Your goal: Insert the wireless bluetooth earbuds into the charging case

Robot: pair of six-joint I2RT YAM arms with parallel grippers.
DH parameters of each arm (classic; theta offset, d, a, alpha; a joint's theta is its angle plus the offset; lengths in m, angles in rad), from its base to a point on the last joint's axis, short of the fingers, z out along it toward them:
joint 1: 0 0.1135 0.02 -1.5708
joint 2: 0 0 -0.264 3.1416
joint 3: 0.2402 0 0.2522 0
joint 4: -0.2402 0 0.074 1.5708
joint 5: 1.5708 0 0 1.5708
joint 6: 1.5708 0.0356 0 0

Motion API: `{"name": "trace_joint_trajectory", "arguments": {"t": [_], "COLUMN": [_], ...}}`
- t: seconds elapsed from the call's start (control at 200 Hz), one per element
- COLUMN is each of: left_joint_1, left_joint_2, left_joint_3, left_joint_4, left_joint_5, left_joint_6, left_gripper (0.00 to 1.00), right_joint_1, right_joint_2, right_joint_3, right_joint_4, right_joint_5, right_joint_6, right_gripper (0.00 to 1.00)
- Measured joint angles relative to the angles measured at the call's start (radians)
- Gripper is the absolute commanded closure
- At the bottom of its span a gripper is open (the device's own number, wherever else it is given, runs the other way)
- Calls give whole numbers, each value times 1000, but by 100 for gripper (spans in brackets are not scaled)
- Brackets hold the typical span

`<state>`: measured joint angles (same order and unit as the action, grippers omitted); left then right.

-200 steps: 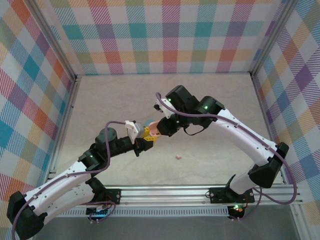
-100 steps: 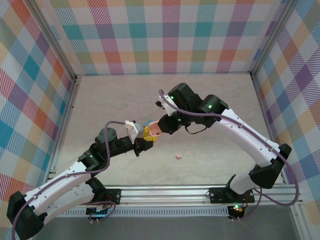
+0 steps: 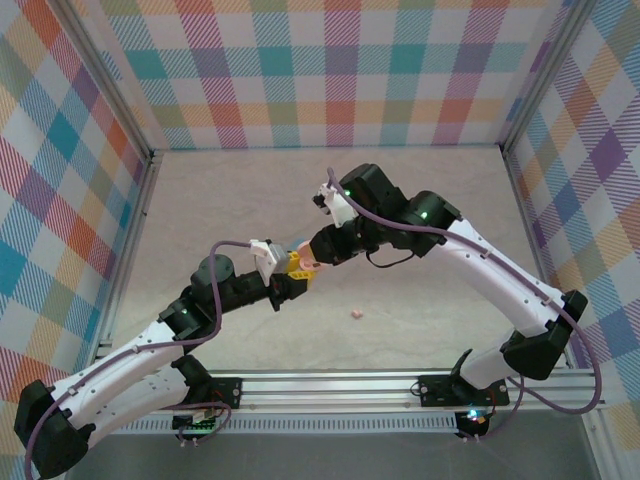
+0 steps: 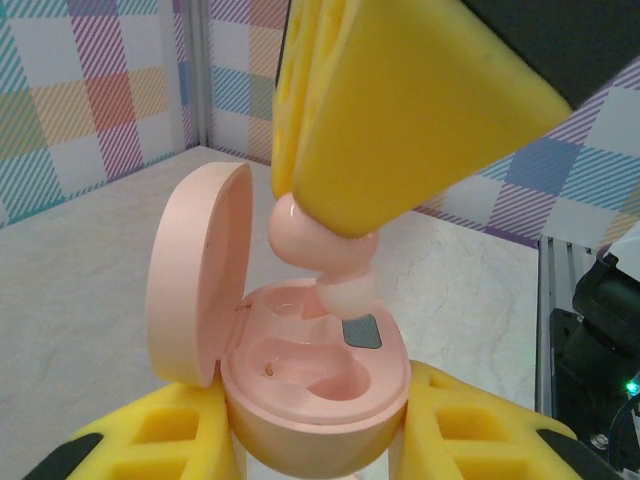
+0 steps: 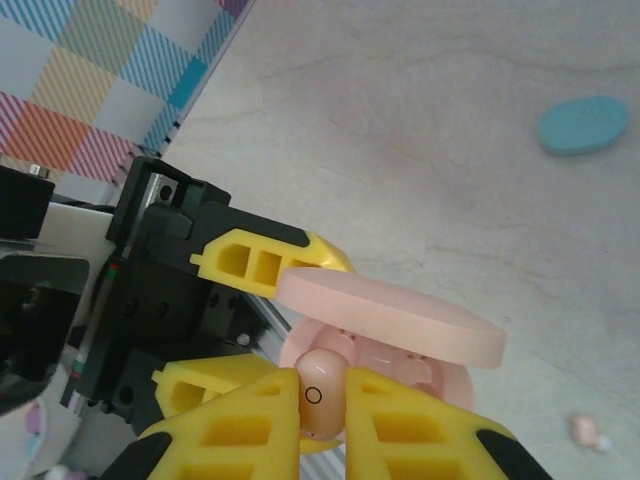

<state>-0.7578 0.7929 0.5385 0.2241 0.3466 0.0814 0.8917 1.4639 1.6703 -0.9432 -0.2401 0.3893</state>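
The right gripper (image 5: 322, 425) is closed tight on a pink earbud (image 5: 316, 388), which sits pinched between its two yellow fingers (image 5: 400, 425). In the left wrist view the same earbud (image 4: 318, 252) hangs under the yellow finger (image 4: 400, 110), just above the open wells of the pink charging case (image 4: 320, 395). Its small tip points down toward the case, but I cannot tell if it touches the rim

The left gripper (image 4: 310, 455) is closed on the pink charging case and holds it from both sides at the lower body. The lid (image 4: 195, 270) of the case stands open, tilted up on the left side. From the top camera, both grippers meet over the middle of the table (image 3: 430, 200), the left gripper (image 3: 290, 277) coming from the near left and the right gripper (image 3: 318, 255) from the far right, with the case (image 3: 308, 263) between them

A second pink earbud (image 3: 356, 314) lies alone on the table, near and to the right of the grippers, well apart from the case. A blue oval case (image 5: 583, 124) lies closed on the table, apart from both grippers
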Motion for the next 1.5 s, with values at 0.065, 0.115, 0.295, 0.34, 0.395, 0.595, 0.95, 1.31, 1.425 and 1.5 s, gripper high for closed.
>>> {"name": "trace_joint_trajectory", "arguments": {"t": [0.065, 0.115, 0.295, 0.34, 0.395, 0.595, 0.95, 1.31, 1.425, 1.5], "left_joint_1": [0, 0, 0, 0, 0, 0, 0, 0, 0, 0], "left_joint_2": [2, 2, 1, 0, -1, -6, -10, -6, 1, 1], "left_joint_3": [0, 0, -3, -6, -9, -10, -11, -11, -11, -11], "left_joint_4": [0, 0, 0, 0, 0, 0, 0, -2, 0, 4], "left_joint_5": [0, 0, 0, 0, 0, -4, -8, -19, -21, -24], "left_joint_6": [-3, -4, -6, -7, -7, -7, -7, -7, -7, -7], "left_gripper": [77, 77, 77, 77, 77, 77, 77, 77, 77, 77], "right_joint_1": [0, 0, 0, 0, 0, 2, 31, 53, 55, 55], "right_joint_2": [-4, -4, -15, -24, -34, -41, -47, -32, -31, -31], "right_joint_3": [-20, -29, -69, -85, -102, -116, -150, -136, -127, -122], "right_joint_4": [18, 27, 63, 75, 87, 109, 146, 123, 104, 98], "right_joint_5": [-8, -8, -6, -4, -4, -4, 9, 53, 65, 71], "right_joint_6": [29, 48, 103, 114, 128, 168, 206, 217, 218, 218], "right_gripper": [84, 84, 85, 85, 85, 85, 85, 68, 67, 67]}}
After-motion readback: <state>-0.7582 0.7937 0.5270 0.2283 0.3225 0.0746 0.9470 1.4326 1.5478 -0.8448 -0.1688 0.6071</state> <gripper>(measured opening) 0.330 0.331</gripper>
